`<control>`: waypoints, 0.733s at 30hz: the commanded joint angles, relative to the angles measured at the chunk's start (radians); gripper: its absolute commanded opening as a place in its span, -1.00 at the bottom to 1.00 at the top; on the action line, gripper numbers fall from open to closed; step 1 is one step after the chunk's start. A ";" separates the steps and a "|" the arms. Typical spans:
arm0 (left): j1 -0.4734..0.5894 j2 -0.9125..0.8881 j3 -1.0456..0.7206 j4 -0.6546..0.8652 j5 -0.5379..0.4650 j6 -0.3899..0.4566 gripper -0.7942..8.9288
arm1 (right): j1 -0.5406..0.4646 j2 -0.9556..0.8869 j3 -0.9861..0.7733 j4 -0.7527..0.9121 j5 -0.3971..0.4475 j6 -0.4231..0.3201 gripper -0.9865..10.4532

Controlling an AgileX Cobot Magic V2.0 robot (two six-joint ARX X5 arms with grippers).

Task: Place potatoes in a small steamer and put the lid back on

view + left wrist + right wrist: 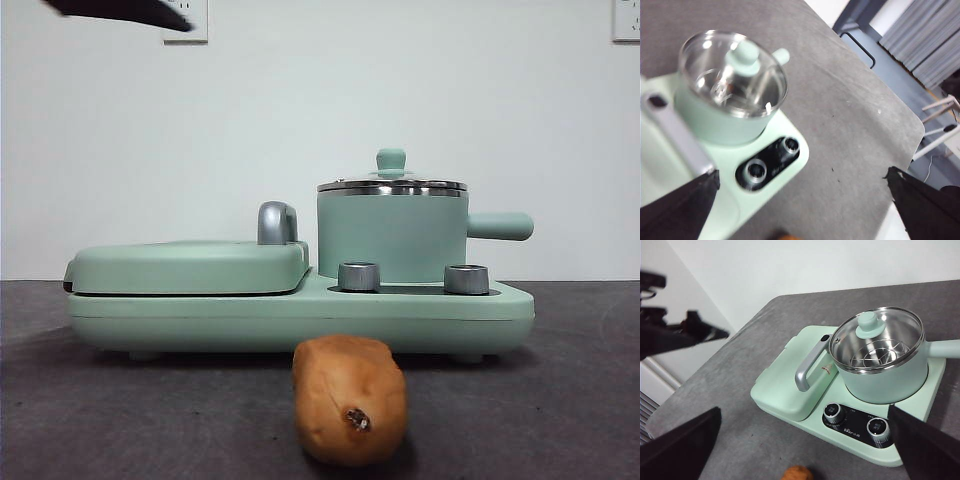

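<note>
The tan-orange potato (350,415) lies on the grey table in front of the appliance, its dark spot facing the front camera. Only its edge shows in the left wrist view (782,235) and the right wrist view (797,473). The small mint-green steamer (392,235) stands on the appliance's right side with its side handle pointing right. The glass lid (391,186) sits closed on it. My left gripper (802,175) is open and empty, high up to the left of the steamer (730,95). My right gripper (805,412) is open and empty, high above the table in front of the steamer (885,370).
The mint-green appliance base (300,315) carries a closed hinged griddle plate (190,265) with a steel handle (277,222) on its left, and two dials (358,276) in front of the steamer. A black arm tip (130,10) shows at the top left. The other arm (685,332) is to the side.
</note>
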 commanded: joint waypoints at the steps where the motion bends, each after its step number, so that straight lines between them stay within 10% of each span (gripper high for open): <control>1: -0.030 0.114 0.117 -0.025 -0.045 0.079 0.38 | 0.003 0.003 0.014 0.007 0.002 -0.010 0.14; 12: -0.161 0.558 0.506 -0.021 -0.319 0.245 0.38 | 0.003 0.003 0.014 0.008 0.005 -0.010 0.14; 22: -0.200 0.821 0.653 0.093 -0.360 0.248 0.38 | 0.003 0.004 0.014 0.007 0.005 -0.010 0.14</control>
